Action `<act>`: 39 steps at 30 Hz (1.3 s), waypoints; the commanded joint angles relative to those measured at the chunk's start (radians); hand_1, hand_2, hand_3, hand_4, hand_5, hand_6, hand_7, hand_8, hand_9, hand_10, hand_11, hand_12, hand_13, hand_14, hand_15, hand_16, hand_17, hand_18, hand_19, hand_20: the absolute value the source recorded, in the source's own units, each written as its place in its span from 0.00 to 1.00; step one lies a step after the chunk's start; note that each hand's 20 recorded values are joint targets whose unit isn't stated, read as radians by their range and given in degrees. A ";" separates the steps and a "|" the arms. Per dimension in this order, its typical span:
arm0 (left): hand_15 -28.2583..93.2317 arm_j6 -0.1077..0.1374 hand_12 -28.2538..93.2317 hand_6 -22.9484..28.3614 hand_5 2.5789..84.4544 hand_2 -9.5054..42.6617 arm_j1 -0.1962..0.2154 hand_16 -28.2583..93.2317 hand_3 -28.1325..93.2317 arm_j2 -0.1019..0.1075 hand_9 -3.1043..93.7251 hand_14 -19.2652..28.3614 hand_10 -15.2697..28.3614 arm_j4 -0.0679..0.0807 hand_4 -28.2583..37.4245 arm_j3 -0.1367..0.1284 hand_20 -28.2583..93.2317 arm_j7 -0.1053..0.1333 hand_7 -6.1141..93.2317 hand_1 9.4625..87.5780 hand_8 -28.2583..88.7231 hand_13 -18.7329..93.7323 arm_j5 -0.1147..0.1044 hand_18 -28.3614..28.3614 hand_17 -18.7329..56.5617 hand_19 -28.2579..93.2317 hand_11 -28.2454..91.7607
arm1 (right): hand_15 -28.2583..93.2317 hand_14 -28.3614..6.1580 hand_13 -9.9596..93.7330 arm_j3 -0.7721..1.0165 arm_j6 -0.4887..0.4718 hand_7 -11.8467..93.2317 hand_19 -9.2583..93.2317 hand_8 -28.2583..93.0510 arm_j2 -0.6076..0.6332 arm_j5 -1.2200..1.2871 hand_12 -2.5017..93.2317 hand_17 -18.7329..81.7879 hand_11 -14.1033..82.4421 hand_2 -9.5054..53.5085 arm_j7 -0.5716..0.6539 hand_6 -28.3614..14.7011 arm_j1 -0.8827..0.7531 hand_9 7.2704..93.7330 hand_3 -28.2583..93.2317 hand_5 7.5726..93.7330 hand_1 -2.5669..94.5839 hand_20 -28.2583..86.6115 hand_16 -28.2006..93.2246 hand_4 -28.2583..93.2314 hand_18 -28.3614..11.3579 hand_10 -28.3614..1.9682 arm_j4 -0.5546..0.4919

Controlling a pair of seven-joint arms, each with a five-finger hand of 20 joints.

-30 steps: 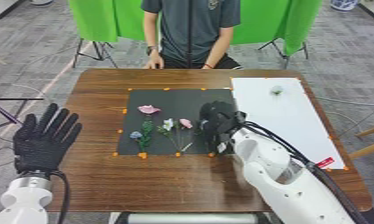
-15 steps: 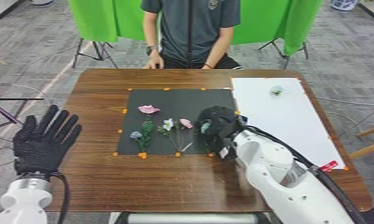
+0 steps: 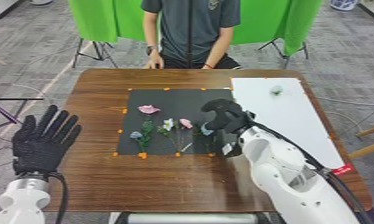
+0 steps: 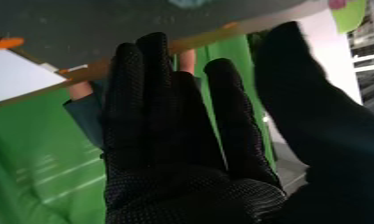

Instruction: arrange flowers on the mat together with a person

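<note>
Apparently the step in hand is the release of the light-blue flower, which lies on the dark mat near its right edge, just beside the right hand. That hand is wide: fingers straight, thumb well out to the side, nothing held. The left hand is spread flat too, off the table's left side.

On the mat, a large pink flower sits farthest back, with a blue flower nearer the robot on the left; a white flower and a smaller pink flower fill the middle. That makes 5 blooms with the light-blue 1 (fairly close company, those stems). A pale flower lies on the white sheet, near its far end.

The next move, I'd judge, calls for lifting clear before swinging right, then reaching forward for the pale flower, if that 1 is meant to join the rest.

As for room, the right hand overhangs the border between mat and sheet. Bare sheet gives it an easy way out to the right; sweeping left while low could drag the light-blue flower into the smaller pink 1. The mat's far right part has open space for another stem.
</note>
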 commanded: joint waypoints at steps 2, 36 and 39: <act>0.43 -0.032 0.29 0.56 0.50 0.45 0.015 0.19 0.82 -0.022 0.44 0.69 0.66 0.000 0.00 0.004 0.32 0.003 0.20 0.24 0.15 0.43 0.018 0.71 0.21 0.43 0.39 | 0.52 0.45 0.56 0.121 0.200 0.25 0.73 0.13 0.035 0.160 0.15 0.49 0.23 0.11 0.042 0.56 -0.129 0.41 0.87 0.48 0.37 0.39 0.34 0.02 0.30 0.43 -0.095; 0.38 -0.029 0.29 0.60 0.49 0.68 0.013 0.17 0.23 -0.023 0.45 0.69 0.70 -0.006 0.16 -0.020 0.31 0.067 0.16 0.42 0.16 0.46 -0.021 0.67 0.26 0.38 0.37 | 0.34 0.55 0.39 0.625 0.463 0.23 0.40 0.14 -0.002 1.187 0.11 0.34 0.21 0.33 -0.308 0.57 -0.495 0.37 0.87 0.42 0.14 0.31 0.28 0.03 0.42 0.51 -0.158; 0.38 -0.024 0.29 0.60 0.50 0.67 0.009 0.17 0.25 -0.016 0.46 0.69 0.69 -0.004 0.17 -0.019 0.31 0.054 0.16 0.41 0.16 0.46 -0.019 0.66 0.26 0.38 0.37 | 0.35 0.53 0.40 0.627 0.471 0.24 0.40 0.14 -0.009 1.205 0.12 0.33 0.22 0.34 -0.309 0.57 -0.514 0.40 0.87 0.44 0.15 0.31 0.29 0.02 0.41 0.51 -0.163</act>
